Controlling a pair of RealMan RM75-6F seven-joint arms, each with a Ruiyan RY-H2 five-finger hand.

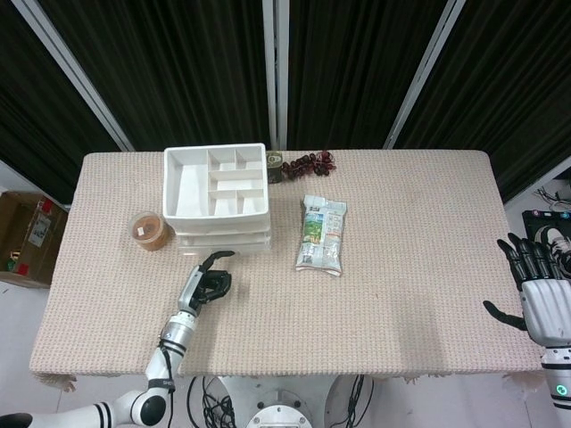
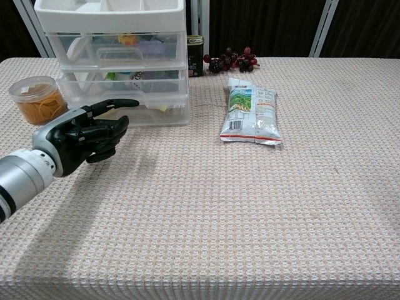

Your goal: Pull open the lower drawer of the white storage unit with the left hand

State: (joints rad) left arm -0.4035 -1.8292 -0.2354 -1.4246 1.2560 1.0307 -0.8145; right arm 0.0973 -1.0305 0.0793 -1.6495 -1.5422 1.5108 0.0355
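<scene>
We see the white storage unit point(image 1: 217, 198) standing at about eleven o'clock on the table point(image 1: 401, 294), its top tray divided into compartments; from the chest view its lower drawer point(image 2: 125, 97) sits flush with the one above, closed, with small things dimly visible through the clear front. Our left hand point(image 2: 84, 134) hovers just in front of that drawer, at about seven o'clock from the unit; most fingers are curled inward while one finger point(image 2: 119, 104) reaches toward the drawer front, and it holds nothing; we cannot tell whether that fingertip touches the drawer. Our right hand point(image 1: 538, 290) hangs off the table edge at four o'clock, fingers spread apart and empty. A round tub point(image 1: 148, 230) of orange bits stands just beside the unit at nine o'clock; a snack bag point(image 1: 322, 234) lies flat at three o'clock of the unit; a small can point(image 2: 195, 55) and a bunch of dark grapes point(image 2: 231, 60) sit near the far edge at twelve o'clock.
</scene>
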